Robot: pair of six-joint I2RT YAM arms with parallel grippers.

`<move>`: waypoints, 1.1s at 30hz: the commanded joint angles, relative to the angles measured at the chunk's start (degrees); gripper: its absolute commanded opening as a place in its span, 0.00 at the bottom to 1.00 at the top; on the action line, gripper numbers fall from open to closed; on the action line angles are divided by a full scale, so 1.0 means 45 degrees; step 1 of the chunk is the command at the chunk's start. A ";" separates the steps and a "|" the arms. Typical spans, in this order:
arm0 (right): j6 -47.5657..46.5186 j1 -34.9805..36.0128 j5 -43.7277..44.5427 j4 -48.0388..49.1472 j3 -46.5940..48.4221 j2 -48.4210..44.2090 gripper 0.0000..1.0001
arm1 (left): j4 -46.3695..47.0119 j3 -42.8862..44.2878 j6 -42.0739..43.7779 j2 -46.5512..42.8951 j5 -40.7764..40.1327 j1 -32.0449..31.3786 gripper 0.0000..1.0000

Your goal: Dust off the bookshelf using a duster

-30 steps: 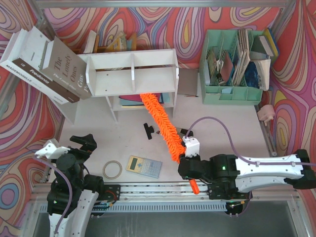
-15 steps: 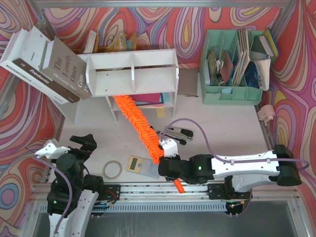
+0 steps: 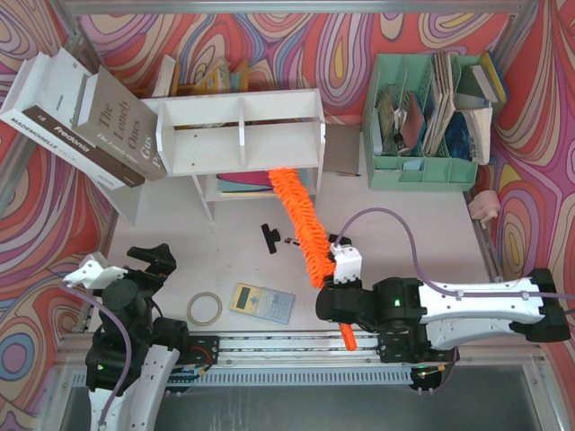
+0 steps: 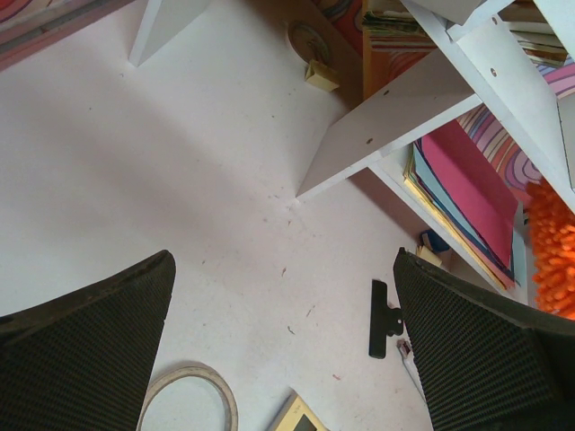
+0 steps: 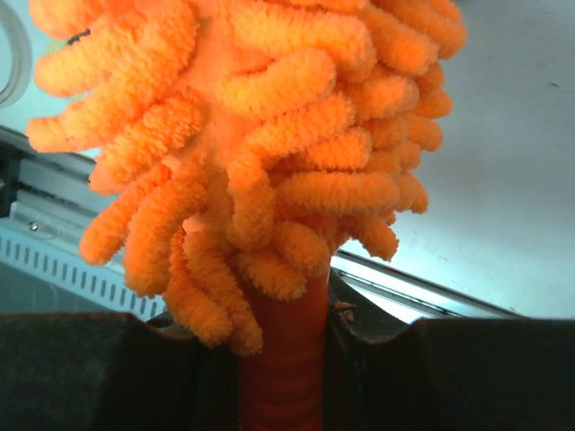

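Right claw [image 3: 334, 302] is clenched on the thin handle of the duster [image 3: 301, 223], just under the fluff. The handle's stub pokes out behind it toward the near rail. The wrist view agrees: the handle is pinched between both sides of the claw [image 5: 283, 368], and the fluff [image 5: 269, 135] fills the frame above.

The duster's long axis runs from the claw away and slightly left, toward the bookshelf [image 3: 243, 126]. Its tip lies at the mouth of the lower tier, right compartment, under the top board and beside a stack of coloured papers [image 4: 467, 206]. Whether the fluff touches the boards I cannot tell.

Shelf lies straight ahead of the right claw, so any sweep looks to be a sideways swing of the tip.

Left claw [image 3: 151, 260] is released, jaws wide, holding nothing. It hangs over the counter [image 3: 431, 224], well apart from the duster.
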 commanded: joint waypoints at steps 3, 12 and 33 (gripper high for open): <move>0.1844 -0.0005 0.1745 -0.1179 0.0135 -0.0308 0.00 | 0.0220 -0.0170 0.0159 -0.0071 0.0084 0.0098 0.98; -0.1163 0.0002 0.0554 0.1717 0.1399 0.2095 0.00 | 0.0201 -0.0171 0.0161 -0.0106 0.0103 0.0096 0.99; 0.3839 -0.0013 0.2070 -0.2346 0.0425 0.0400 0.00 | 0.0230 -0.0179 0.0155 -0.0095 0.0104 0.0096 0.99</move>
